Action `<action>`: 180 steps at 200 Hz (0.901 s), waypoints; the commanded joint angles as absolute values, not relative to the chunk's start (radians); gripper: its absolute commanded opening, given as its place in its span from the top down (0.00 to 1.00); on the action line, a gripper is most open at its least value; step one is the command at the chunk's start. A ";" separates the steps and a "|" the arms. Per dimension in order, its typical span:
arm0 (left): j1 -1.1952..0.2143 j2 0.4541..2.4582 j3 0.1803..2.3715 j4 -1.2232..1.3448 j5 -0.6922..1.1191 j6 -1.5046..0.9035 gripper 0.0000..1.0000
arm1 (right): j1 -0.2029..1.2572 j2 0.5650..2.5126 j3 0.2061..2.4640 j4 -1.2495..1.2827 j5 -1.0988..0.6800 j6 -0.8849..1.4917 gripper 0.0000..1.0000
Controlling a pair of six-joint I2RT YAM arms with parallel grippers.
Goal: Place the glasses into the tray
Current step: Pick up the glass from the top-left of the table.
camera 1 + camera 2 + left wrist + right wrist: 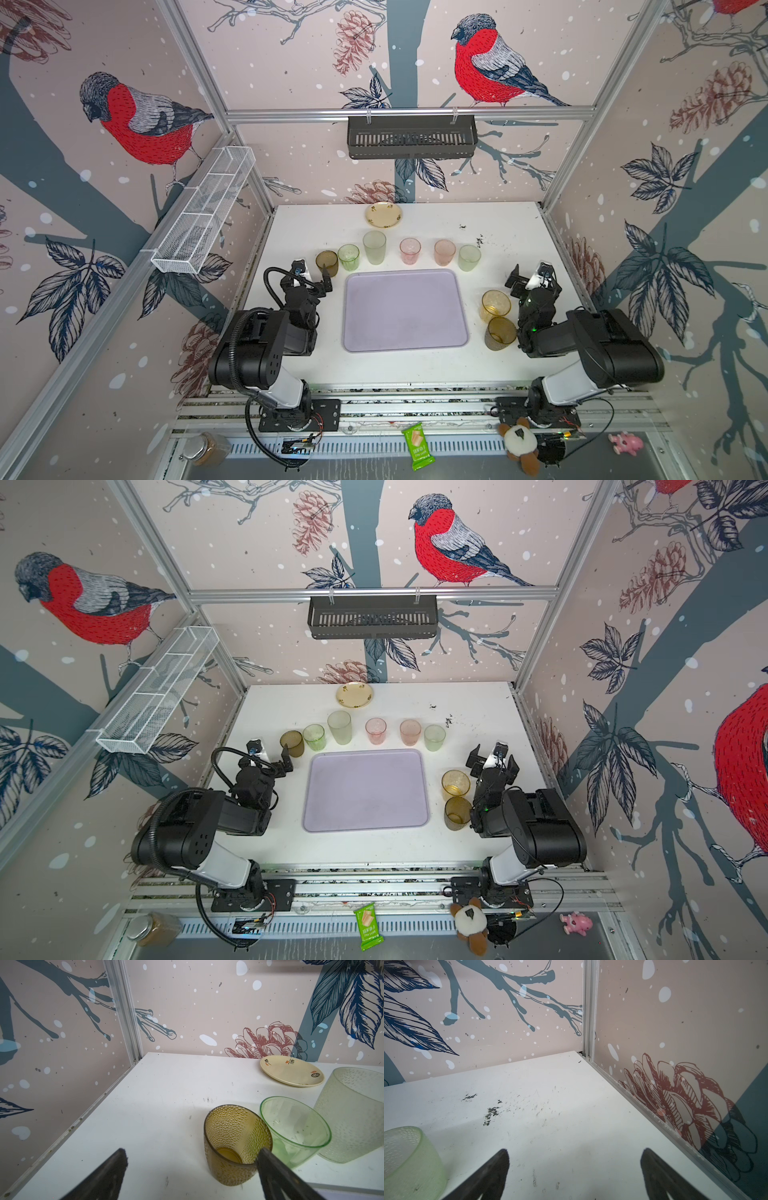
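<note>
8 small see-through tumblers stand upright on the white tabletop (pixel 498 224), none of them in the tray (pixel 405 316). The tray is a flat, pale lavender rectangle with rounded corners and a low rim, at the centre of both top views.

6 line up just above the tray's upper edge. From the left they are:
- a dimpled brown glass (pixel 236 1142)
- a smooth, flared green glass (pixel 295 1130)
- a taller frosted green glass (pixel 374 247) with a pebbled skin
- a pink glass (pixel 410 250)
- a peach glass (pixel 444 252)
- a pale green glass (pixel 469 257), also pebbled

2 more stand close together right of the tray: an amber glass (pixel 495 306) and, below it, a second brown glass (pixel 500 332). That makes 2 brown, 1 amber, 3 green and 2 pinkish. 1 cream plate (pixel 383 215) (round, shallow, with small printed marks) lies above the row.

The left jaws are spread wide and hold nothing. 1 jaw's tip sits at the near rim of the first brown glass, and I cannot tell whether it touches. The right jaws are spread too, empty over bare tabletop at the right of the frame, with the pale green glass near them.

The tabletop is matte and scuffed, with black flecks (pixel 480 240) at upper right. The walls carry wallpaper of red-breasted birds, pine cones and leaves between aluminium posts. 1 black slotted basket (pixel 411 137) hangs at top centre, and 1 white wire basket (pixel 203 216) at upper left.
</note>
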State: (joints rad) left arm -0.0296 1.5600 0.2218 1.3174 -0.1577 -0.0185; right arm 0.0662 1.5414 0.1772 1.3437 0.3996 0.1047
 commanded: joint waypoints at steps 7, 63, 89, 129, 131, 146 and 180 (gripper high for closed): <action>-0.029 1.560 0.222 1.335 -0.150 -0.004 0.02 | 0.067 1.543 0.182 1.374 0.409 0.104 0.01; -0.029 1.559 0.220 1.336 -0.150 -0.003 0.02 | 0.061 1.543 0.184 1.368 0.397 0.106 0.01; -0.029 1.546 0.205 1.353 -0.173 -0.011 0.03 | 0.067 1.538 0.178 1.382 0.415 0.105 0.01; -0.030 1.401 0.246 1.126 -0.237 -0.035 0.02 | 0.116 1.479 0.167 1.365 0.467 0.053 0.01; -0.030 1.391 0.255 1.099 -0.241 -0.038 0.02 | 0.123 1.473 0.172 1.354 0.487 0.048 0.01; -0.030 1.324 0.299 0.951 -0.231 -0.038 0.02 | 0.161 1.389 0.219 1.216 0.566 0.029 0.01; -0.031 1.178 0.397 0.621 -0.264 -0.144 0.02 | 0.199 1.216 0.398 0.819 0.641 0.105 0.01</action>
